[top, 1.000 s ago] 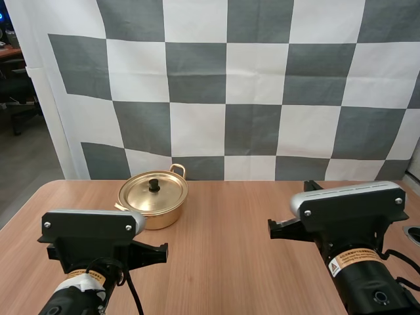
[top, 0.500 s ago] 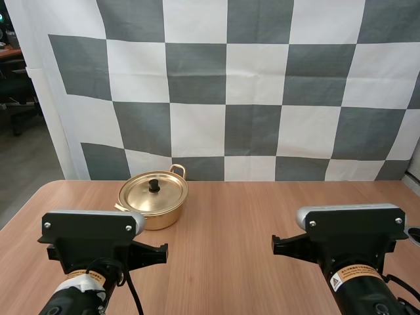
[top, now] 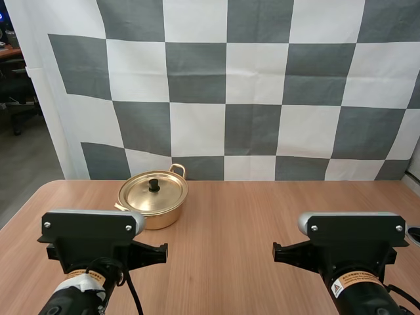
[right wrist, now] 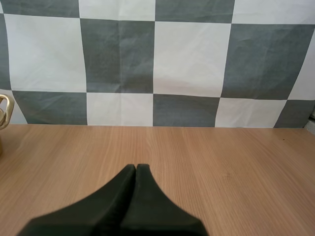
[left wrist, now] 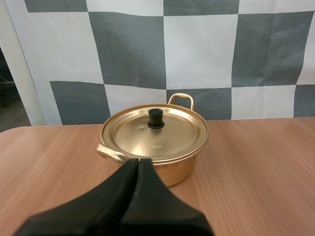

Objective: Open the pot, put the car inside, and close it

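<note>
The pot [top: 157,218] stands on the worktop [top: 243,249] toward its far edge, directly ahead of my left arm. Its lid [left wrist: 170,136] sits flat on the rim, black knob [left wrist: 156,118] upright at the centre, so the pot is closed again and the job is done. My left pincer [left wrist: 139,161] points straight at the pot with its fingers pressed together as one wedge. My right pincer [right wrist: 136,167], likewise together and empty, hangs over bare worktop, well apart from the pot.
</note>
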`<state>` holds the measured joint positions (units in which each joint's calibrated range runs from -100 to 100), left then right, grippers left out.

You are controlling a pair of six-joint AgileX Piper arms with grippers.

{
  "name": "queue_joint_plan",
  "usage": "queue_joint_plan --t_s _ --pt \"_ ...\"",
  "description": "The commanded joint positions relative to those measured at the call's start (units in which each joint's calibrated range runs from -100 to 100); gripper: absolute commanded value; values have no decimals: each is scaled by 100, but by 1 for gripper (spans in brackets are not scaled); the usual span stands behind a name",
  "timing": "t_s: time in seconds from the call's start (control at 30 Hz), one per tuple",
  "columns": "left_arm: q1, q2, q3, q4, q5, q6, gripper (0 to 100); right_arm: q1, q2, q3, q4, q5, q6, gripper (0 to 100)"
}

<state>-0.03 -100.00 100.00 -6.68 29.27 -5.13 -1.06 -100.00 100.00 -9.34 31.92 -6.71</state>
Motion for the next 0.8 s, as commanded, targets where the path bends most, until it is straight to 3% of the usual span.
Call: queue_joint_plan --t_s 0.0,0.77 --pt "-5 0 0 8 -1 1 0 -5 0 0 3 -5 3 0" --pt "-5 0 0 8 -1 1 0 -5 0 0 -83 -5 3 0"
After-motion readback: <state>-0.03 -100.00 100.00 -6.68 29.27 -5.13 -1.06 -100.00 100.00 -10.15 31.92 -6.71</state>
